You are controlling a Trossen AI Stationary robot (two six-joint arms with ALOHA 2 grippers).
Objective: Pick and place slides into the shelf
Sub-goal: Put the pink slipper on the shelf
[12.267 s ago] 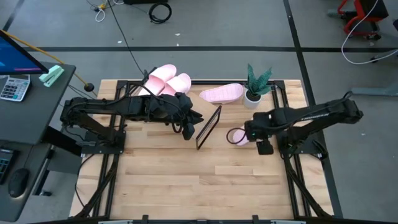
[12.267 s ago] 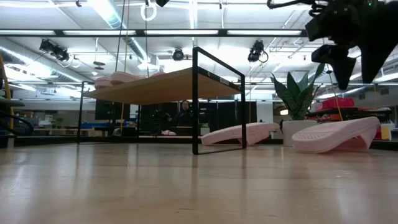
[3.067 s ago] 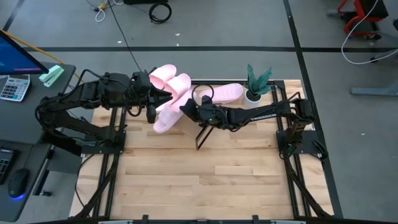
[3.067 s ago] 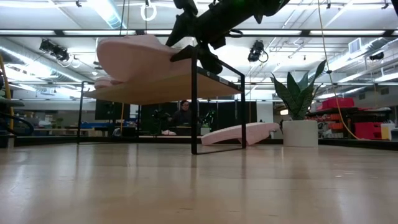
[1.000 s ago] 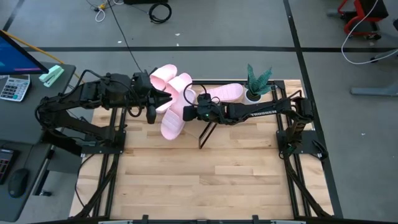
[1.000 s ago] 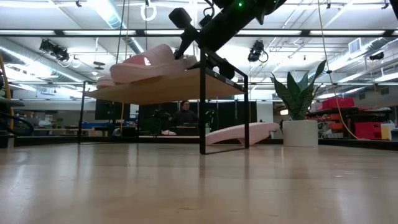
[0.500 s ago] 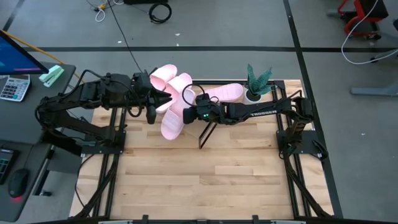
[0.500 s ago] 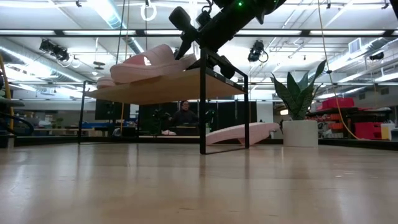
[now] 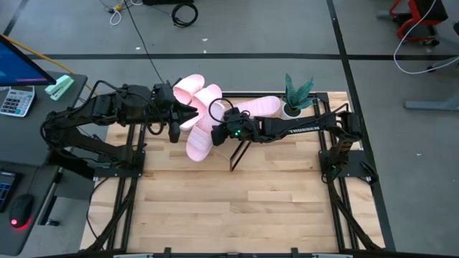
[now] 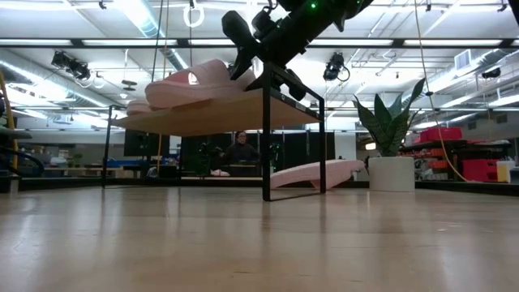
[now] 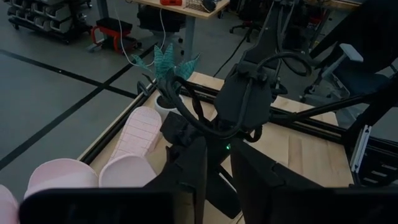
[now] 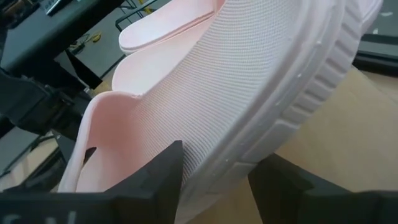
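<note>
Right claw (image 9: 218, 128) — fingers part closed — sits around the edge of the slide (image 9: 199, 140) on the shelf (image 10: 212, 110).

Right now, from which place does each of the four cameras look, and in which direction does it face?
High view: above the table, facing straight down; both arms show, left gripper, right gripper.
Low view: at tabletop height, facing level across; the right arm reaches in above the shelf.
Left wrist view: on the left arm, facing the right arm and plant; its own fingers show.
Right wrist view: on the right arm, close on a slide; its own fingers show.
Shared: slides, shelf.
</note>
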